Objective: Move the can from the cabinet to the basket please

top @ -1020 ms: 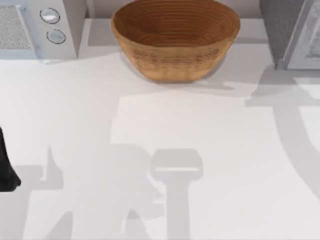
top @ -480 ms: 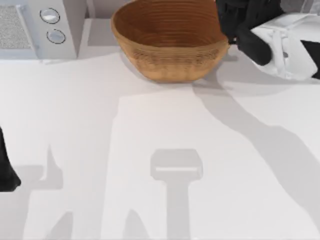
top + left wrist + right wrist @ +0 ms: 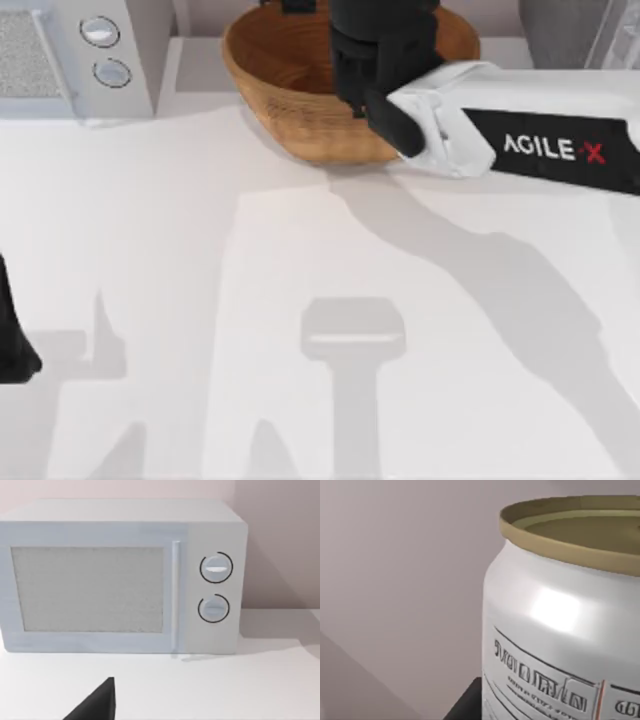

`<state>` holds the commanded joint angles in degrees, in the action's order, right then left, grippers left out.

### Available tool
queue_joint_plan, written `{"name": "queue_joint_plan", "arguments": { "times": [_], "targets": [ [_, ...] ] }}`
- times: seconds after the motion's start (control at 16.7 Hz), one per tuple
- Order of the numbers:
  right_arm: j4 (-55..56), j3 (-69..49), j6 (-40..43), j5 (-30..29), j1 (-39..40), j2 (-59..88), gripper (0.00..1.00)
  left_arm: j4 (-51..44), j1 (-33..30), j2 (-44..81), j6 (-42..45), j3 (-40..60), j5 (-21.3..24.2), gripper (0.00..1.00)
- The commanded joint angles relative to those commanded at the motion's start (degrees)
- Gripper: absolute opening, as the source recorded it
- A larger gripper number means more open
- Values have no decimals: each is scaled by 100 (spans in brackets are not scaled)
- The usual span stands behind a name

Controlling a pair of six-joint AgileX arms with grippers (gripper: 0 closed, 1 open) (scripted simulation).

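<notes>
While the right arm reaches in from the top view's right side, its dark right hand (image 3: 375, 55) is held over the basket (image 3: 280, 75), well inside the wicker rim. The white forearm link, lettered AGILE-X, is laid across the basket's right edge and out over the counter (image 3: 200, 300). The can (image 3: 555, 645) is seen very close in the right wrist view, upright, silver-white with grey print, its gold-toned rim uppermost and a dark piece of the hand against its lower side; it appears to be pinched by that hand, though the fingertips themselves are hidden. The cabinet (image 3: 560, 25) is cut off at the far right corner of the top view, apart from the basket. A white microwave (image 3: 125, 577) with two round knobs is set at the far left corner, a clear gap being left between it and the basket's left edge. The left hand (image 3: 12, 335) is parked at the left edge of the counter, and whether it is spread or pressed together cannot be told. Wide bare counter, crossed by arm shadows, is left open in front of the basket.
</notes>
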<state>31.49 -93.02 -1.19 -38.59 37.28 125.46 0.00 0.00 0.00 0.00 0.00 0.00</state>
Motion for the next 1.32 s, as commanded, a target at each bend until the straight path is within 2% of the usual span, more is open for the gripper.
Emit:
{"name": "queue_joint_plan", "arguments": {
  "times": [0.84,1.32],
  "targets": [
    [-68,-551,9,153,-160,476,0,0,0,0,0,0,0,100],
    [-68,-551,9,153,-160,476,60,0,0,0,0,0,0,100]
  ]
}}
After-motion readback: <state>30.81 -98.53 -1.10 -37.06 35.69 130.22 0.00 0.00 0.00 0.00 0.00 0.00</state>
